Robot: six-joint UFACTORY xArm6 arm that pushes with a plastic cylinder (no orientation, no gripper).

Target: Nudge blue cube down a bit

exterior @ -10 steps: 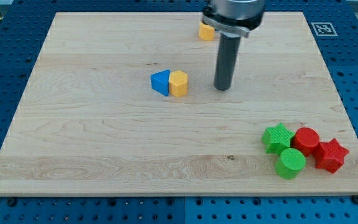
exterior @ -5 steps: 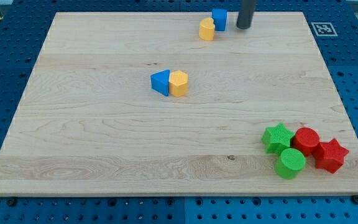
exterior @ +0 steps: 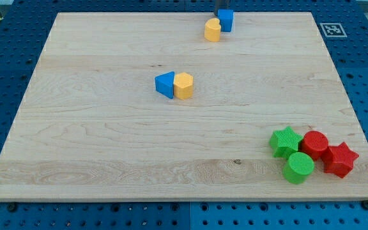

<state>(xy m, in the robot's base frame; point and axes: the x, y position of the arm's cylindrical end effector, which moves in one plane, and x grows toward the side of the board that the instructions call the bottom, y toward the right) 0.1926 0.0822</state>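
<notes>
The blue cube (exterior: 225,20) sits at the table's (exterior: 107,147) top edge, right of middle, touching a yellow block (exterior: 213,30). The rod's tip is just behind the blue cube.

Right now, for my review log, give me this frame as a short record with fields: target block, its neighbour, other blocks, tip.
target: blue cube, at the view's top edge of the board
neighbour: yellow block, touching its lower left
centre pair: blue triangular block against yellow hexagonal block
bottom-right cluster: green star, red cylinder, red star, green cylinder
my tip: just behind the blue cube
</notes>
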